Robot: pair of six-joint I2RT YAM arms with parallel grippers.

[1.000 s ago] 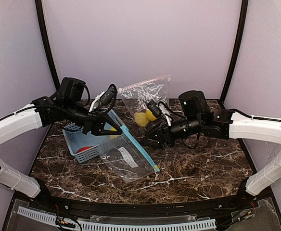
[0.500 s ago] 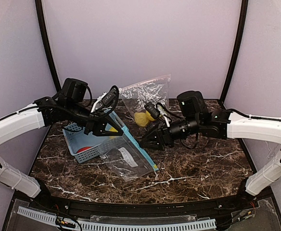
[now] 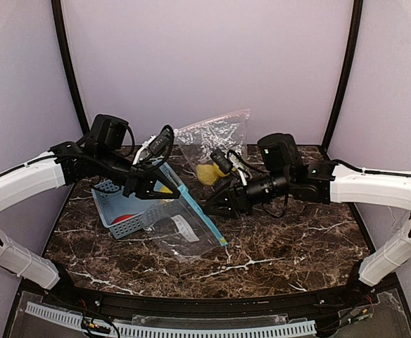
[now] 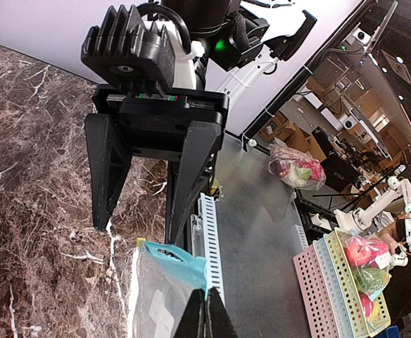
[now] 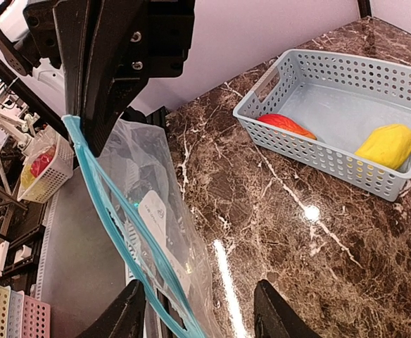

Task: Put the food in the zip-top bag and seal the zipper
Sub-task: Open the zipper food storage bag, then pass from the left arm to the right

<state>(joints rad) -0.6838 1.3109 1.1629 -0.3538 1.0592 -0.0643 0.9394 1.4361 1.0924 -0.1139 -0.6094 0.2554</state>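
Just now the right gripper (image 3: 211, 206) has slid left across the table (image 3: 290, 239) and come up to the bag (image 3: 191, 229). A second ago it hung further right, short of the blue zipper strip (image 3: 195, 204). The bag's near corner has also crept a touch leftward.

From its own wrist camera, the right gripper (image 5: 202, 313) has its jaws apart. The zipper strip (image 5: 100, 183) runs down between them, closer to the left finger, and I see no pinch on it yet.

The left gripper (image 3: 162, 184) has not budged. Its fingers are pressed together on the strip's far end (image 4: 177, 257) and hold the bag tilted up off the table, its clear body sagging toward the near side.

The food has not gone in yet. A red piece (image 5: 284, 125) and a lemon (image 5: 386, 146) lie in the blue basket (image 5: 332, 165), which sits on the left behind the held bag. At the far side a second, crinkled bag (image 3: 216, 134) already has something yellow (image 3: 207, 173) in it.

To my eye this is still the opening step. The right side looks set to take one lip of the mouth and pull it away from the other, so that fruit can be dropped in. It will have to catch a single layer, because gripping both lips would keep the mouth shut. Loading and sealing are all still ahead.
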